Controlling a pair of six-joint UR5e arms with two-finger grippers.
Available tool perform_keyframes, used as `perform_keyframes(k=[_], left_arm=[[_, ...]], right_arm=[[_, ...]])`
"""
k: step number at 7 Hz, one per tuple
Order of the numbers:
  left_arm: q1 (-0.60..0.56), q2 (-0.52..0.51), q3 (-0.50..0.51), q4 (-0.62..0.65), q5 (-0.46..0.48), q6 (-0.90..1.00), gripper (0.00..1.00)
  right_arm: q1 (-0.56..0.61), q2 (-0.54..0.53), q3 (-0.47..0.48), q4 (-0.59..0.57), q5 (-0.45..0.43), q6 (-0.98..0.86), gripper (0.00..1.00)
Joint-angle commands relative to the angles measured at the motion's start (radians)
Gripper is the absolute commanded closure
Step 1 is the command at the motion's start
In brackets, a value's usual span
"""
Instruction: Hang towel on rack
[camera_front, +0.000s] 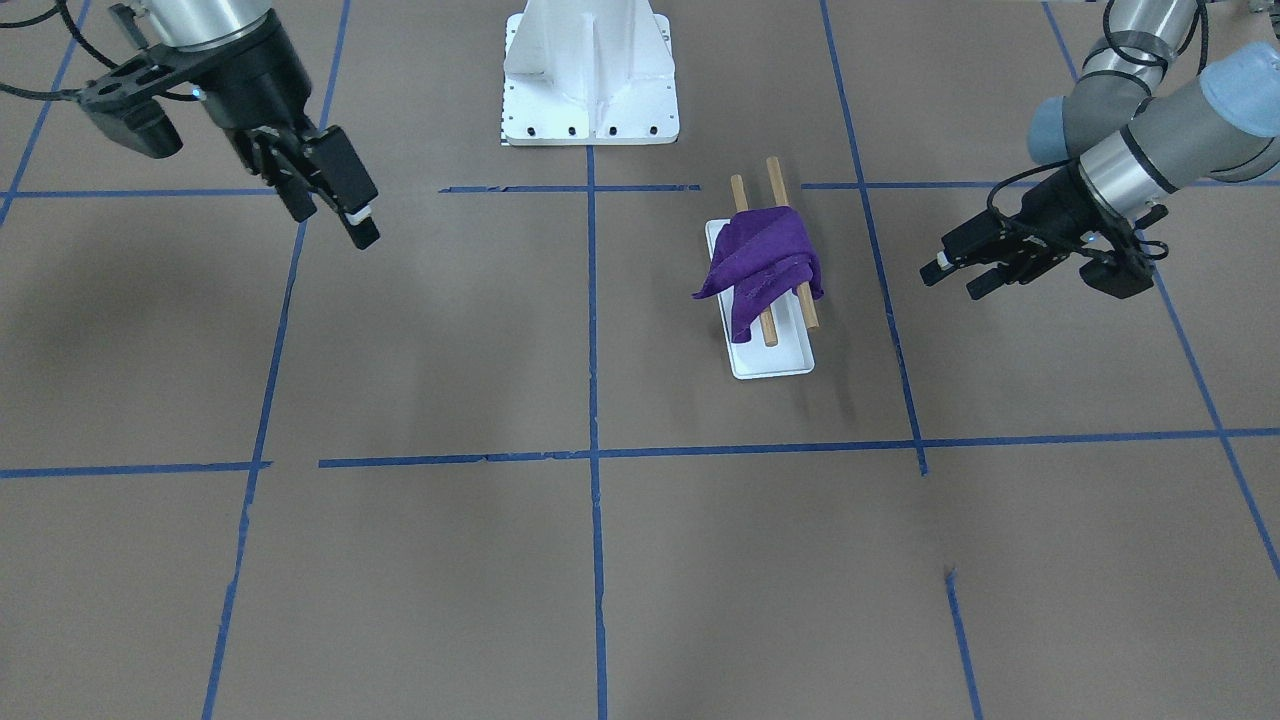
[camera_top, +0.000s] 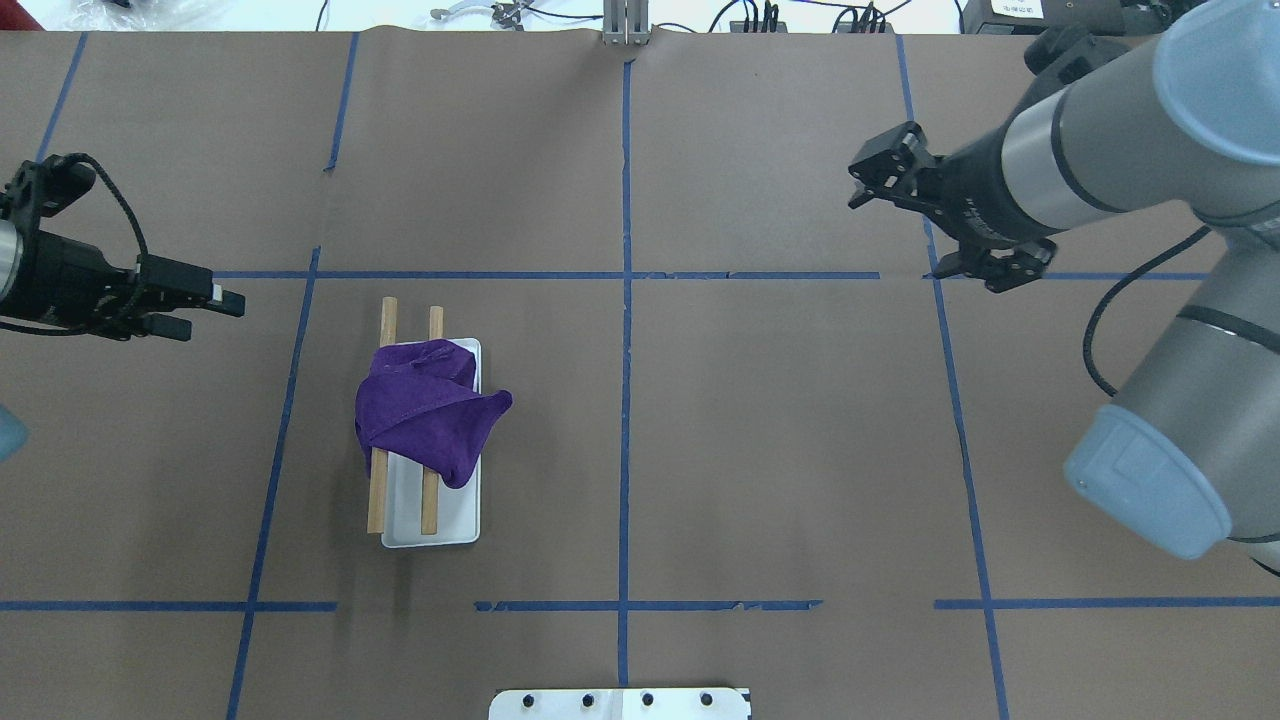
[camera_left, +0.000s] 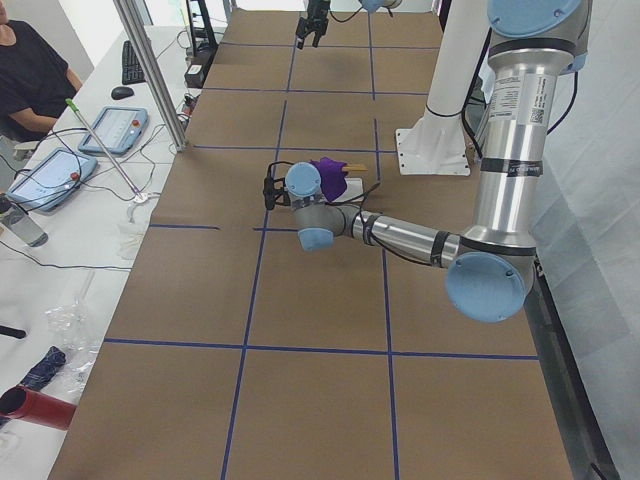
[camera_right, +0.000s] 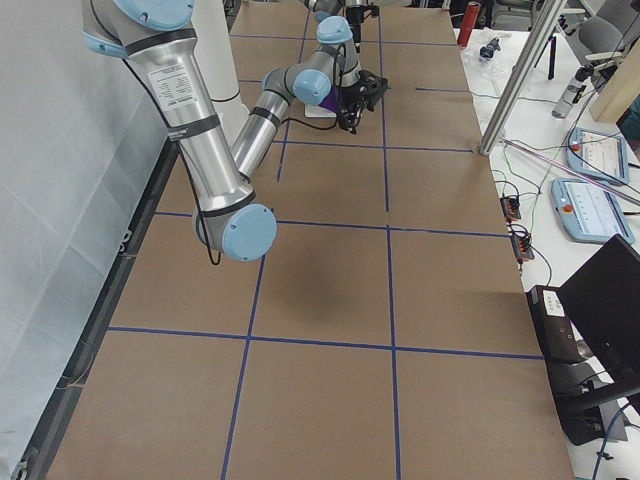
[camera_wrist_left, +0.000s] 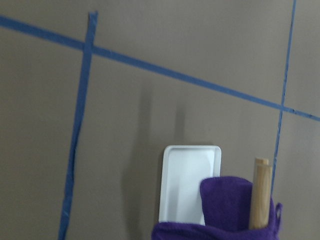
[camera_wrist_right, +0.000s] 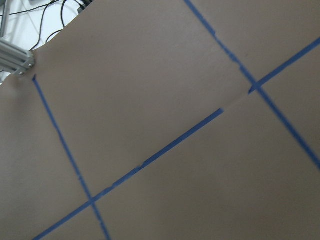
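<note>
The purple towel (camera_front: 765, 265) hangs bunched over the two wooden dowels of the rack (camera_front: 772, 175), above its white tray base (camera_front: 775, 360). One corner of the towel droops off the side. The towel (camera_top: 420, 415) and rack (camera_top: 388, 320) also show in the overhead view. The left wrist view shows the tray (camera_wrist_left: 187, 180), one dowel end (camera_wrist_left: 261, 195) and the towel's edge (camera_wrist_left: 235, 210). My left gripper (camera_front: 955, 278) (camera_top: 215, 315) is open and empty, well off to the rack's side. My right gripper (camera_front: 335, 225) (camera_top: 895, 235) is open and empty, far across the table.
The white bolted robot pedestal (camera_front: 590, 80) stands behind the rack. Blue tape lines (camera_top: 625, 300) cross the brown table. An operator's desk with tablets (camera_left: 110, 130) lies beyond the table's far edge.
</note>
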Motion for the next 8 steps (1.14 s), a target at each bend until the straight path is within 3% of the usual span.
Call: perform_keyframes(k=[1, 3, 6, 8], left_arm=[[-0.120, 0.078, 0.064, 0.002, 0.039, 0.355, 0.00], [-0.258, 0.100, 0.106, 0.109, 0.039, 0.674, 0.00], [-0.506, 0.095, 0.095, 0.436, 0.039, 1.189, 0.00], [-0.557, 0.091, 0.009, 0.670, 0.033, 1.250, 0.00]], right_arm=[[0.090, -0.165, 0.001, -0.001, 0.000, -0.350, 0.00], [0.177, -0.250, -0.010, -0.002, 0.057, -0.589, 0.00], [0.459, -0.339, -0.143, -0.010, 0.288, -1.120, 0.00], [0.600, -0.361, -0.296, -0.011, 0.362, -1.463, 0.00]])
